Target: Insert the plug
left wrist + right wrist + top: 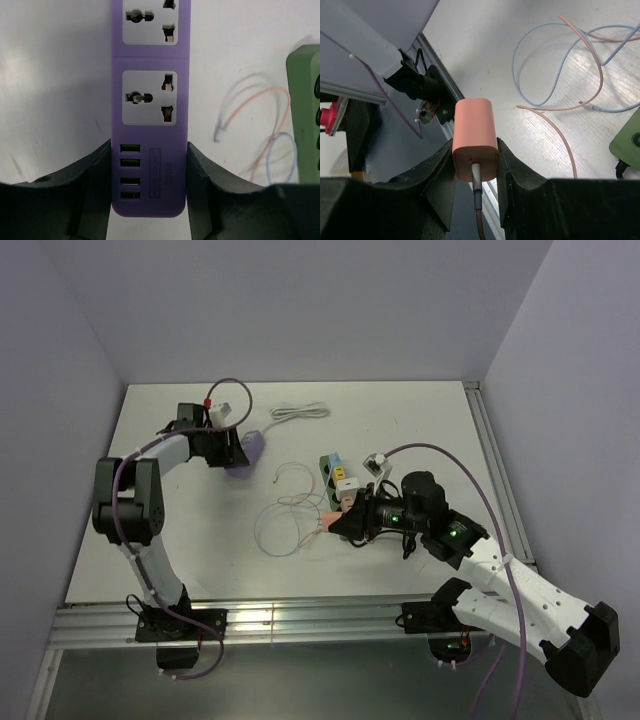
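Right gripper [474,150] clamped narrow on salmon plug [474,131], its cable trailing back between fingers. Plug just beside near end of green power strip [335,473], in no socket. Thin loose cables [288,520] looped on table [420,420] between arms. Left gripper [149,150] pinches USB end of purple power strip [150,60], well apart from plug. White coiled cord [300,412] lies farther back.

White table [420,420], purple strip [150,60], green strip [330,468], cables [300,412]
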Controlling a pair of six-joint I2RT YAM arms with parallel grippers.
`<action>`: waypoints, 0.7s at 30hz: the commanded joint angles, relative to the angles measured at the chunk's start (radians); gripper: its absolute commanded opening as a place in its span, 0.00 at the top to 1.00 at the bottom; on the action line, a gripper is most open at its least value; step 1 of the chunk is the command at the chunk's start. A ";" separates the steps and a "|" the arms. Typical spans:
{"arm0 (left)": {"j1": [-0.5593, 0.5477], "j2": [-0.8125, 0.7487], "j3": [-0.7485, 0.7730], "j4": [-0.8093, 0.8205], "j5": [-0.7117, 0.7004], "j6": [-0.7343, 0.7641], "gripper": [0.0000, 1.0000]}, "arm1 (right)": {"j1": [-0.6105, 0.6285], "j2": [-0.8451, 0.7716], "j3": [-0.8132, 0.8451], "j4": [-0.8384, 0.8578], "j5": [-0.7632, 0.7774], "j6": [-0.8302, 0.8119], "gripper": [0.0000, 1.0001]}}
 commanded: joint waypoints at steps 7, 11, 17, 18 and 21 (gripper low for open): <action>-0.181 -0.501 -0.578 0.215 -0.387 -0.518 1.00 | -0.009 0.012 0.051 -0.074 0.036 -0.047 1.00; -0.295 -0.634 -0.698 0.140 -0.628 -0.719 1.00 | -0.009 0.021 0.044 -0.055 0.020 -0.028 1.00; -0.563 -0.681 -0.709 -0.167 -0.950 -1.087 1.00 | -0.007 0.082 0.064 -0.038 0.010 -0.010 1.00; -0.594 -0.687 -0.730 -0.185 -0.964 -1.133 1.00 | -0.007 0.105 0.083 -0.046 0.013 -0.013 1.00; -0.668 -0.703 -0.778 -0.210 -0.986 -1.252 0.97 | -0.007 0.156 0.129 -0.072 0.037 -0.025 1.00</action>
